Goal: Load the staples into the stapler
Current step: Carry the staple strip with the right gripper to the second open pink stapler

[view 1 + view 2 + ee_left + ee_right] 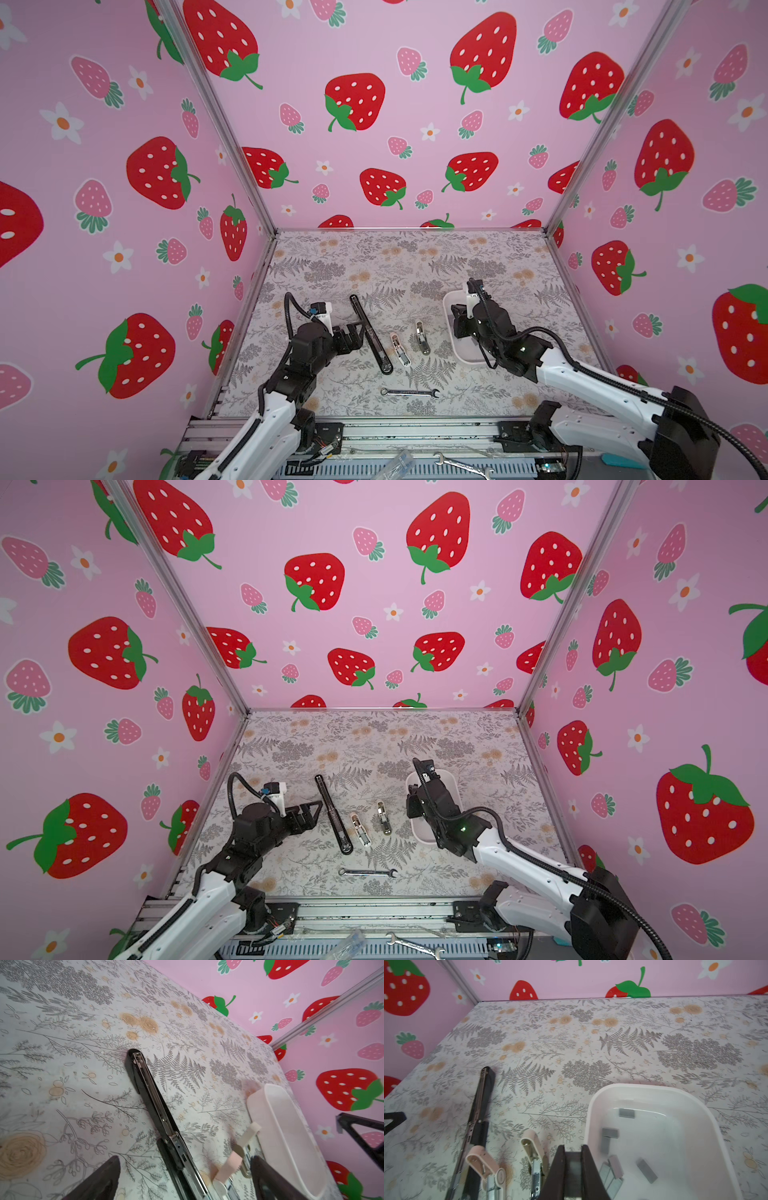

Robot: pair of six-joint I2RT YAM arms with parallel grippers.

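Two arms of like build. Left arm (pixel 266 428) and right arm (pixel 590 382): glossy white shells on the long links, dotted with small dark screws, and matte black joint housings. A black ribbed cable (pixel 706 419) runs along each. Small white camera block (pixel 325 311) at left wrist. Green light (pixel 462 828) on right forearm. Left tool (pixel 313 814) and right tool (pixel 573 1153): black, wedge-shaped fingers.

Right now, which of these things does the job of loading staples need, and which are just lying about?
For the job:
- staples
- white tray holding them
- long black stapler, lying open
- mini stapler, open
- second mini stapler, open

Lying about:
- silver wrench
- second wrench, nearest the camera
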